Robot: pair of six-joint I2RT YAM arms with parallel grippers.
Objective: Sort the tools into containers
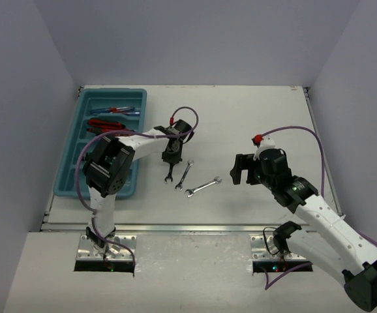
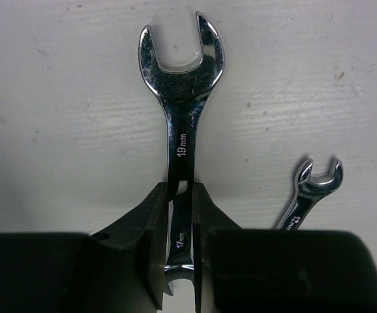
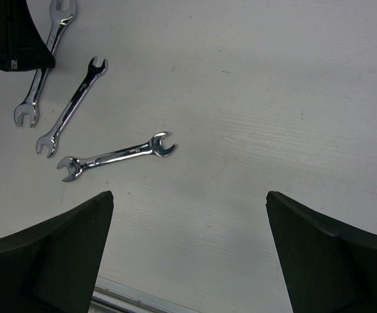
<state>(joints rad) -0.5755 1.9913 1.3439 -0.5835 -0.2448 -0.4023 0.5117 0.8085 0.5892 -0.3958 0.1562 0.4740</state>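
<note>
A large silver open-end wrench (image 2: 180, 98) lies along the white table, and my left gripper (image 2: 182, 195) is shut on its shank, fingers pointing down at it. From above, this gripper (image 1: 170, 161) stands right of the teal tray (image 1: 113, 92), with the wrench's free end (image 1: 169, 176) sticking out below it. Two smaller wrenches (image 1: 184, 174) (image 1: 203, 186) lie just to the right. My right gripper (image 3: 188, 202) hangs open over bare table, nothing between its fingers, right of the wrenches (image 3: 117, 153).
The tray holds blue-handled screwdrivers (image 1: 115, 111) and red-handled pliers (image 1: 104, 124) in its far compartments. My left arm's elbow (image 1: 107, 166) hangs over the tray's near half. The table's front edge (image 1: 188, 227) runs just below the wrenches.
</note>
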